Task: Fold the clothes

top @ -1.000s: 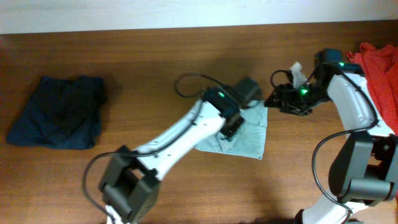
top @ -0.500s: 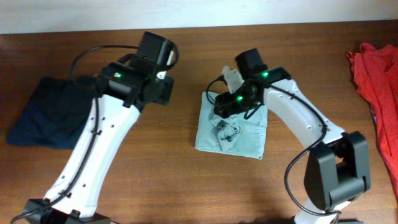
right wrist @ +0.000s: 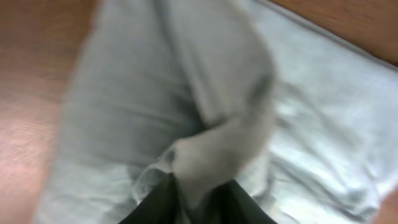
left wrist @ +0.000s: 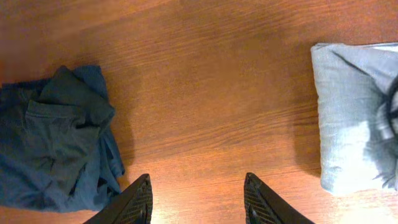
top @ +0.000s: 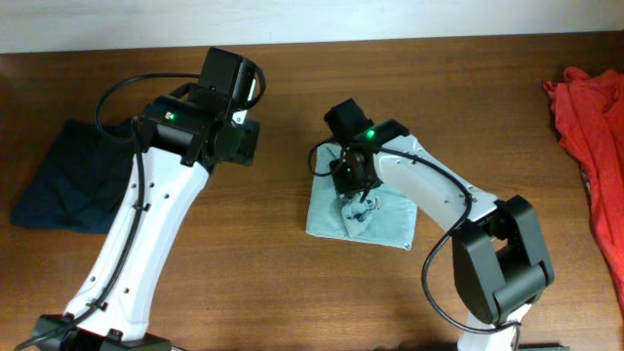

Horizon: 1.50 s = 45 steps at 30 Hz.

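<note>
Overhead, I found the grey shirt (top: pixel 388 224) folded small at centre, a loose top fold pinched in my right claw (top: pixel 353 195), the left claw (left wrist: pixel 198 186) open and empty, the navy bundle (top: pixel 68 175) roughly folded, and the red heap (top: pixel 595 127) yet to fold.

We see a broad brown wooden tabletop (top: pixel 292 292) with a smooth, slightly glossy finish, filling nearly the whole overhead view. Its grain runs in long fine streaks from left to right, with darker reddish bands between lighter orange-brown ones. Along the far edge we find a plain white wall strip (top: pixel 322 19). It meets the wood in a straight, slightly slanted line that sits lower on the left than on the right. From the left wrist view we see the same wood closer, its grain lines clear. In the right wrist view we make out only blurred patches of it, at the left edge and the top right corner.
</note>
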Each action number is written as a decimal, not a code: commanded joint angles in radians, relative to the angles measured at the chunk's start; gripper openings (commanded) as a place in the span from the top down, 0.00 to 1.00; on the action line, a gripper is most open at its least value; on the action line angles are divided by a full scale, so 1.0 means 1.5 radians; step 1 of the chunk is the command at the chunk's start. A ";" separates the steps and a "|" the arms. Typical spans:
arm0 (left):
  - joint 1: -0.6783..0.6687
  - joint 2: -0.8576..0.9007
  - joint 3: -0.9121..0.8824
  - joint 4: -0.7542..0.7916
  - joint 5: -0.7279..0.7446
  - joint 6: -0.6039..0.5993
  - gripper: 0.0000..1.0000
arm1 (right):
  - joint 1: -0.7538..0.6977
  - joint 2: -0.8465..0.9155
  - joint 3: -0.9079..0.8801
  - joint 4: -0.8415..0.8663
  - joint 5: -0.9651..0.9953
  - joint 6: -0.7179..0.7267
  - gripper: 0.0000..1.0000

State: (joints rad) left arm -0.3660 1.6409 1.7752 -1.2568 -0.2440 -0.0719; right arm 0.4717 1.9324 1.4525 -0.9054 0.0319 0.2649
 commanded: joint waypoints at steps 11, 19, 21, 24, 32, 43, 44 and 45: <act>0.002 -0.012 0.010 0.009 -0.005 0.003 0.50 | -0.213 0.003 0.007 -0.029 0.048 -0.051 0.39; 0.002 -0.012 0.009 0.010 -0.005 0.003 0.48 | -0.236 -0.018 0.012 -0.126 -0.289 -0.148 0.33; 0.002 -0.011 0.009 0.010 -0.005 0.003 0.47 | -0.212 -0.028 0.012 -0.150 -0.351 -0.174 0.30; 0.002 -0.011 0.009 0.009 -0.005 0.003 0.47 | -0.149 -0.030 0.012 -0.157 -0.342 -0.158 0.25; 0.002 -0.011 0.009 0.009 -0.005 0.003 0.47 | -0.056 -0.022 0.011 -0.127 -0.210 -0.077 0.20; 0.002 -0.011 0.009 -0.013 -0.005 0.003 0.47 | -0.097 -0.016 0.001 -0.242 0.045 -0.061 0.96; 0.002 -0.011 0.009 -0.013 -0.005 0.003 0.47 | -0.107 -0.016 0.001 -0.253 0.058 -0.062 0.92; 0.002 -0.011 0.009 -0.012 -0.005 0.003 0.47 | -0.119 -0.016 0.001 -0.261 0.062 -0.069 0.84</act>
State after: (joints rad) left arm -0.3660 1.6409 1.7752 -1.2755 -0.2443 -0.0723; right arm 0.3458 1.9198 1.4525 -1.2686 -0.0231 0.1600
